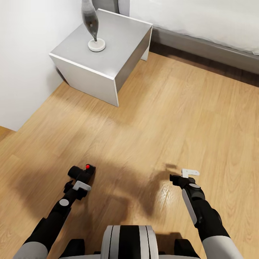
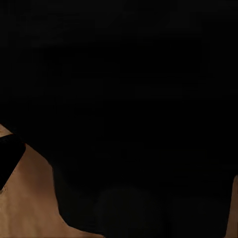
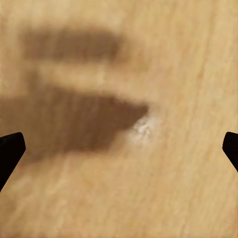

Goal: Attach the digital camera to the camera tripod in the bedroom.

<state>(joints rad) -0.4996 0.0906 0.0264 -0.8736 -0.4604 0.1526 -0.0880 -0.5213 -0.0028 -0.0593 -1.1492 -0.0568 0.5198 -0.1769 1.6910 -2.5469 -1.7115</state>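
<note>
The digital camera (image 1: 81, 172), small and black with a red round button on top, is held low over the wood floor at the lower left of the head view. My left gripper (image 1: 80, 180) is shut on it. In the left wrist view the camera's dark body (image 2: 129, 99) sits right against the lens, with one fingertip (image 2: 7, 158) at the edge. My right gripper (image 1: 182, 177) hangs open over bare floor, its fingertips (image 3: 10, 148) far apart with nothing between them. The camera tripod is out of view.
A grey bedside table (image 1: 118, 46) stands ahead on the left against the white wall, carrying a grey vase-like object (image 1: 90, 21) on a round white base. The grey bed with its white mattress (image 1: 201, 18) runs along the far right. Light wood floor (image 1: 162, 118) lies between.
</note>
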